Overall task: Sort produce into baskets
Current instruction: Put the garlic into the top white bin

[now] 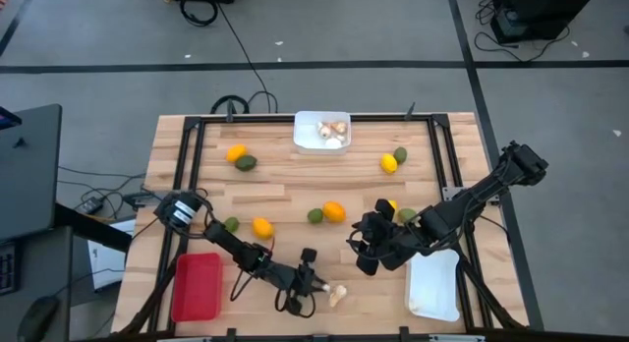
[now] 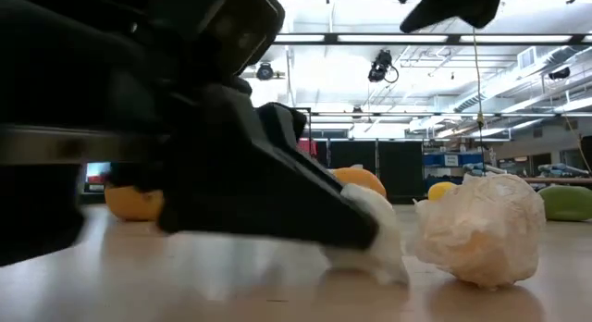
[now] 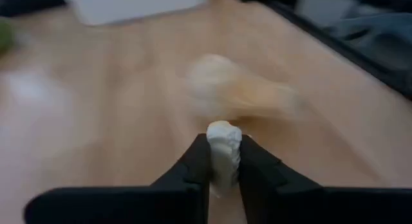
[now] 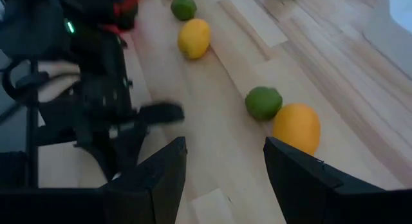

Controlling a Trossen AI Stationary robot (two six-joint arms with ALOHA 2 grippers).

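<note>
In left hand [image 3: 224, 176], pale garlic bulb [image 3: 223, 147].

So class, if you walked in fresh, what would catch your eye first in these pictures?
Probably the left claw near the table's front edge, shut on a small white garlic bulb, with a bigger pale garlic bulb lying just beyond it. Next, the yellow-orange and green fruits scattered mid-table, such as an orange one, and the red basket at front left.

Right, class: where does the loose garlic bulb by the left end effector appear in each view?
High view: garlic bulb, bottom centre.
Low view: right of centre.
Left wrist view: centre, blurred.
Right wrist view: not in it.
Shared landmark: left end effector beside it, gripping a smaller white piece.
</note>
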